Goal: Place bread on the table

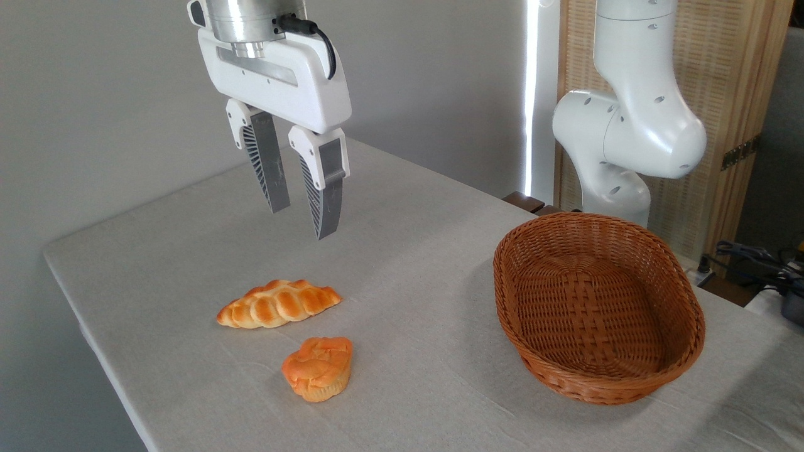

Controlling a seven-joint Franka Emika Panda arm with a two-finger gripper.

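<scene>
A: Where is the bread (318, 368)?

B: The little muffin bun lies on the table (408, 276), close to the front edge. It is tipped, so the bumpy orange top faces up and back and the pale ridged bottom points to the front.

A: Is anything next to it?

B: Yes. The long braided loaf (279, 304) lies just behind it, a bit to the left. They are near each other but do not touch.

A: What about the wicker basket (597, 306)?

B: The brown oval basket sits on the right side of the table, well apart from the bun. Nothing is in it.

A: And the gripper (304, 216)?

B: It hangs in the air above the table, behind the loaf and high over it. Its two grey ribbed fingers (321, 201) point down with a wide gap between them, and nothing is in that gap.

A: Can you read any words?

B: No. I see no writing on the white arm (634, 119) or on the gripper.

A: What else is there?

B: A black cable (323, 41) loops by the top of the gripper. The arm stands behind the basket, by the far right edge of the table.
</scene>
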